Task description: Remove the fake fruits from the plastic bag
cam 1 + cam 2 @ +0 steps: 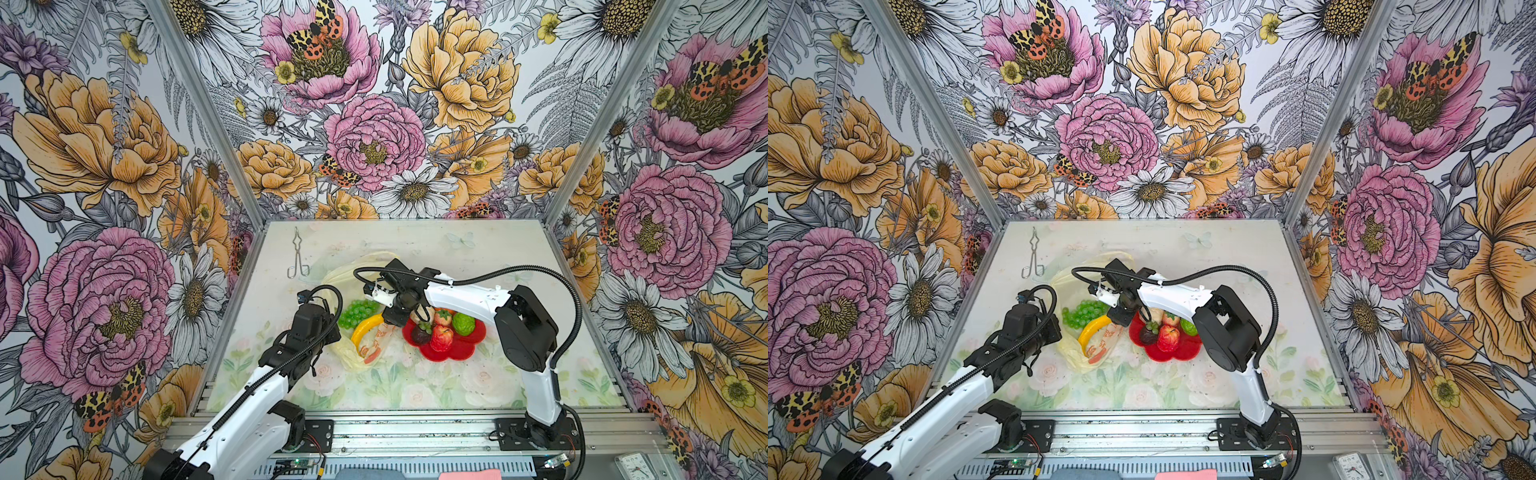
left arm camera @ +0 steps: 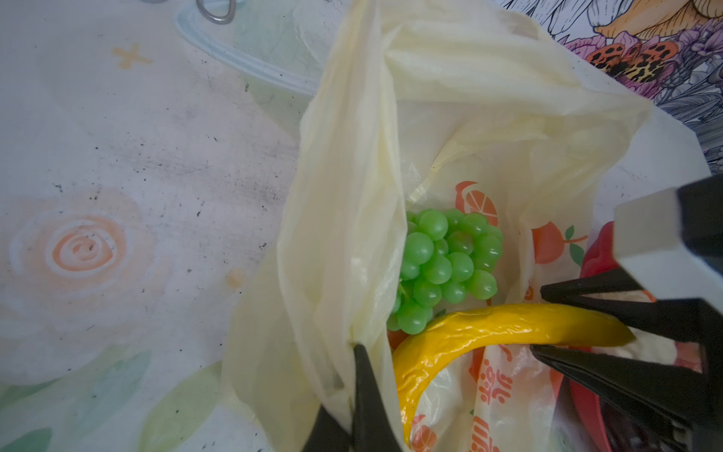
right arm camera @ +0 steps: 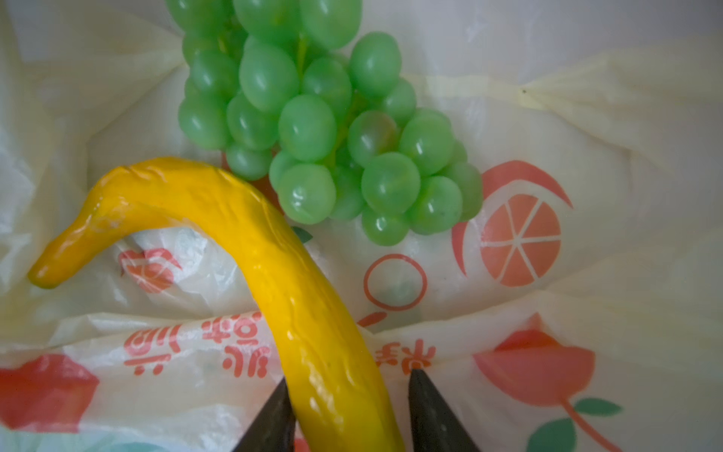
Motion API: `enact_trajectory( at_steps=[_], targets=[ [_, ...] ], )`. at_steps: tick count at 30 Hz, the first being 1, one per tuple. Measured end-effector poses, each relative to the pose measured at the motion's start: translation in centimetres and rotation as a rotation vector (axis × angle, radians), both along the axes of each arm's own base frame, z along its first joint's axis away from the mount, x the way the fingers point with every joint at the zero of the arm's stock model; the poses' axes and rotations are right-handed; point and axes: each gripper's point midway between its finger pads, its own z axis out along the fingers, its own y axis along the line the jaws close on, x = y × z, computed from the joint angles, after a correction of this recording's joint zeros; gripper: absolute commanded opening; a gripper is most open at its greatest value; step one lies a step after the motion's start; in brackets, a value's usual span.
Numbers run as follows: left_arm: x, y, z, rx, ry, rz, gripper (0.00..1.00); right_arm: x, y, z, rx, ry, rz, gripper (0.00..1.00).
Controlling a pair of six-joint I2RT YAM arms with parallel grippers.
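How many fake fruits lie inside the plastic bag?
2: a green plastic grape bunch inside the thin pale-yellow plastic bag; a curved yellow plastic banana beside it. Others may be hidden.

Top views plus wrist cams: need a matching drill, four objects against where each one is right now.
Things:
1. banana
2. grape bunch
3. red apple
4. metal tongs

Places:
A. on the red plate
B. on the table, apart from the plastic bag
C. between the fingers of the right gripper
D. lying in the plastic bag, no gripper around it

Pairs: 1-C, 2-D, 3-A, 4-B
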Motion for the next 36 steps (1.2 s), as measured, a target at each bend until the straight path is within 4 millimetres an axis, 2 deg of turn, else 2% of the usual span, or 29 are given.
enact_trajectory(
  at_steps=[8,12,20,25,32,36],
  targets=[
    [0.0,0.0,-0.1,0.002,0.005,0.000,0.00,-1.0,0.1,0.4,0.005,0.022,0.033,0.21],
    [0.0,0.0,-0.1,0.002,0.005,0.000,0.00,-1.5,0.0,1.9,0.023,0.005,0.039,0.18],
    [0.2,0.5,-0.1,0.001,0.004,0.020,0.00,-2.6,-2.2,4.9,0.038,-0.051,0.014,0.16],
    [0.2,0.7,-0.1,-0.002,0.001,0.025,0.00,-2.3,-3.7,5.8,0.036,-0.073,-0.057,0.16],
    [0.1,0.5,0.0,-0.010,0.003,0.016,0.00,-0.7,-4.4,6.7,0.047,-0.136,-0.188,0.16],
    [0.1,0.5,-0.1,-0.011,0.002,0.016,0.00,0.1,-6.1,7.7,0.040,-0.200,-0.277,0.16]
  ],
)
